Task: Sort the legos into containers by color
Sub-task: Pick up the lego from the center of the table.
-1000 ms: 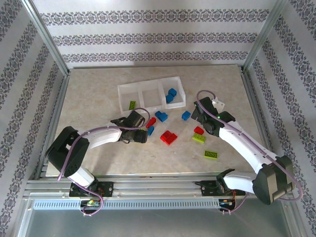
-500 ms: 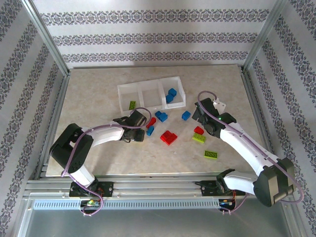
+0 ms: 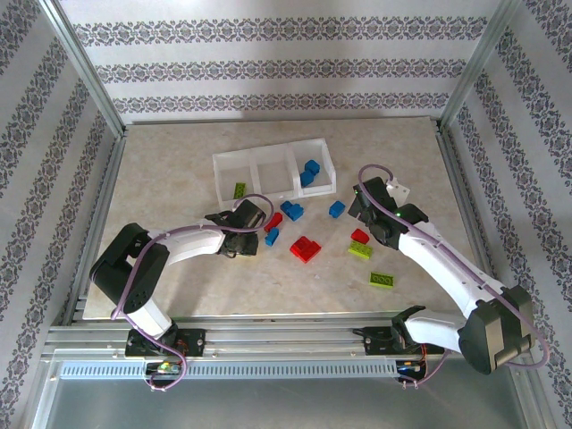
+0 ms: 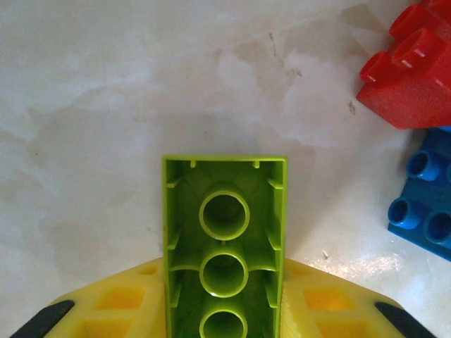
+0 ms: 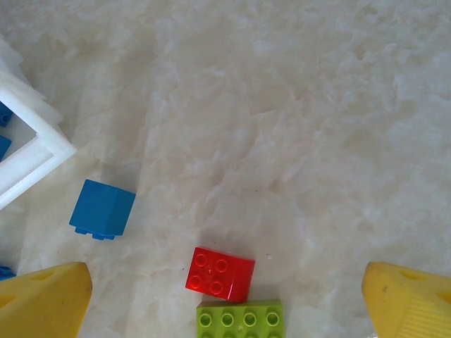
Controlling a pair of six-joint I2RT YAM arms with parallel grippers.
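My left gripper is shut on a lime green lego, its hollow underside facing the camera and a yellow finger pressed to each side. From above, that gripper sits low over the table just below the containers. A red lego and a blue lego lie to its right. My right gripper stands open above a red lego and a green plate. The left bin holds a green lego, the right bin blue ones.
Loose legos lie between the arms: blue, blue, red and a green plate. A blue block sits near the tray corner. Metal frame posts and patterned walls ring the table.
My left gripper has closed onto the lime green lego, and its arm has shifted slightly. The right arm has hardly moved and stays open.
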